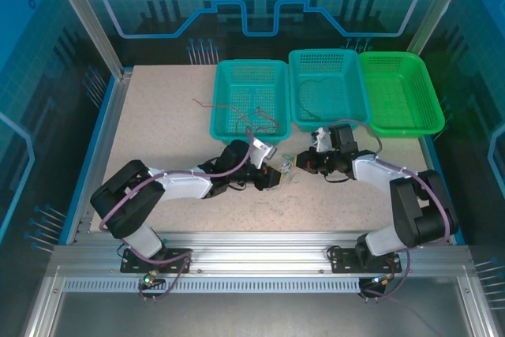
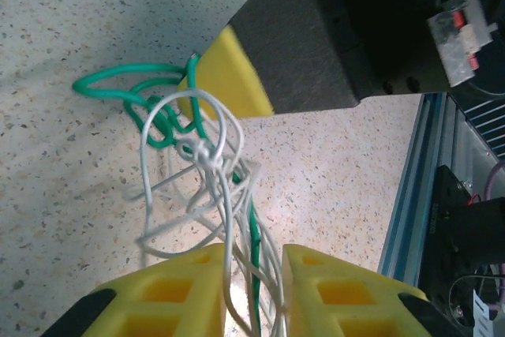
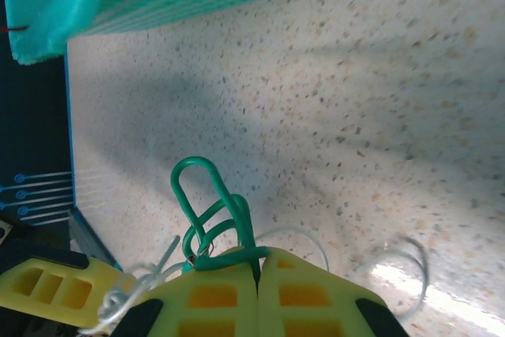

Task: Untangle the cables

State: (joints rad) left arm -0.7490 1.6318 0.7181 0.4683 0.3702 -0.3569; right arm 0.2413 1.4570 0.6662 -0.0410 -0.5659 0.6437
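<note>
**Op:** Green cable (image 3: 207, 195) and white cable (image 2: 225, 195) are tangled at the middle of the counter (image 1: 158, 132), strung between my two tools.

**Desk:** Who holds what?

**Op:** My right tool (image 3: 256, 262) is pressed together, pinching the green loops. My left tool (image 2: 256, 258) is slightly spread, with strands running loose through its gap.

**Desk:** Long axis?

**Op:** Tool to tool, along the counter's width. I judge that pulling along it would tighten the knot (image 2: 201, 151).

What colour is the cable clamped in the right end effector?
Green: the cable pinched in the right end effector shows best in the right wrist view.
</note>
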